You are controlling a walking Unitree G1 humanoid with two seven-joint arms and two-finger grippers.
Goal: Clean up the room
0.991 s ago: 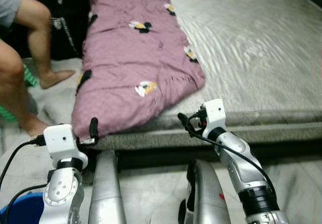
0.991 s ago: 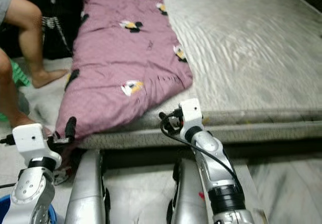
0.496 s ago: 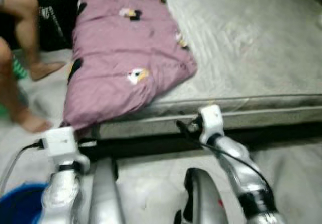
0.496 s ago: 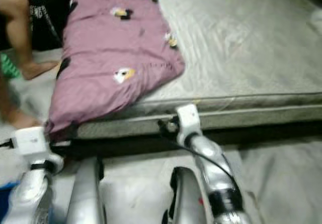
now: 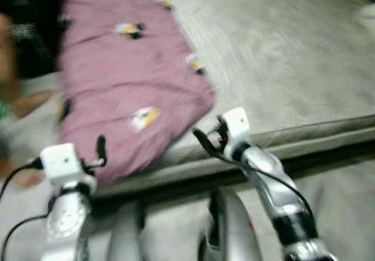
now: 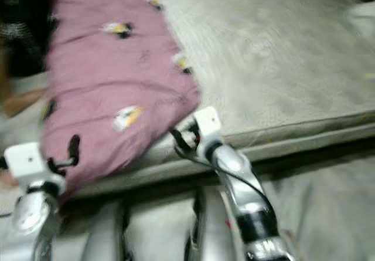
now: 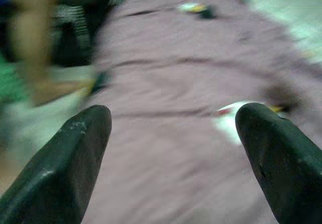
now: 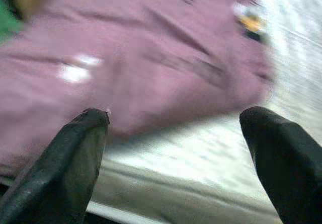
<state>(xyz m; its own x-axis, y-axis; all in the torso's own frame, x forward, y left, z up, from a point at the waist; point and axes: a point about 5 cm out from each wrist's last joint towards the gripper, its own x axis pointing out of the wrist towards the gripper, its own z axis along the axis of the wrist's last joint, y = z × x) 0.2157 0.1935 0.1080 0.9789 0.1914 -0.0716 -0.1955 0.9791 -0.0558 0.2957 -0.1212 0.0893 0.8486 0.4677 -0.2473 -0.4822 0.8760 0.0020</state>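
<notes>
- Head views, both blurred: a purple blanket (image 5: 123,91) with small printed patches lay lengthwise along the left part of a grey mattress (image 5: 281,56), its near end drooping over the mattress's front edge.
- The left gripper (image 5: 101,148) was raised just in front of that drooping near end; whether it touched the cloth could not be told.
- The right gripper (image 5: 206,140) was held at the mattress's front edge, just beside the blanket's near right corner.
- A person's bare foot (image 5: 26,104) stood on the pale floor (image 5: 345,185) left of the bed, smeared by blur.
- Left wrist view: the two black fingers (image 7: 65,168) stood wide apart, released, holding nothing, with the purple blanket (image 7: 176,133) spread between and beyond them.
- A blurred bare leg (image 7: 30,38) stood at the blanket's left side.
- Right wrist view: its fingers (image 8: 70,163) were likewise spread and empty, pointing at the blanket's edge (image 8: 151,68) where it met the grey mattress (image 8: 201,158).
</notes>
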